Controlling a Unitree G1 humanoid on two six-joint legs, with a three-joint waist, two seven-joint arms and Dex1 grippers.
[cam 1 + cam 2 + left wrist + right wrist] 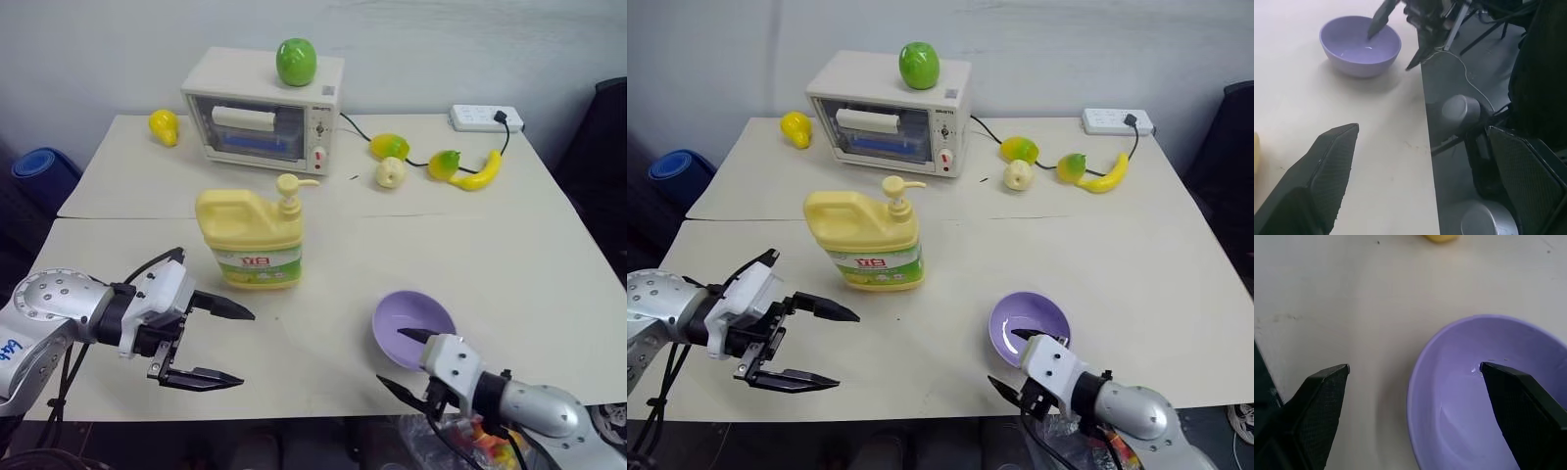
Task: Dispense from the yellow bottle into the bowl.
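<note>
The yellow bottle (253, 240), a pale-yellow jug with a pump top and a green-and-white label, stands upright in the middle of the table. The lavender bowl (411, 323) sits near the table's front edge, to the bottle's right. My left gripper (245, 348) hovers open in front of and left of the bottle, its fingers pointing right with nothing between them. My right gripper (392, 357) is open at the bowl's near rim. In the right wrist view one fingertip (1498, 382) is over the bowl's inside (1474, 401) and the other is over the table outside it.
A white toaster oven (265, 113) with a green apple (296, 61) on top stands at the back. Yellow and green fruits (443, 164) and a power strip (485, 118) lie back right, and a yellow fruit (164, 127) lies back left. The table's front edge (1425, 122) runs just below both grippers.
</note>
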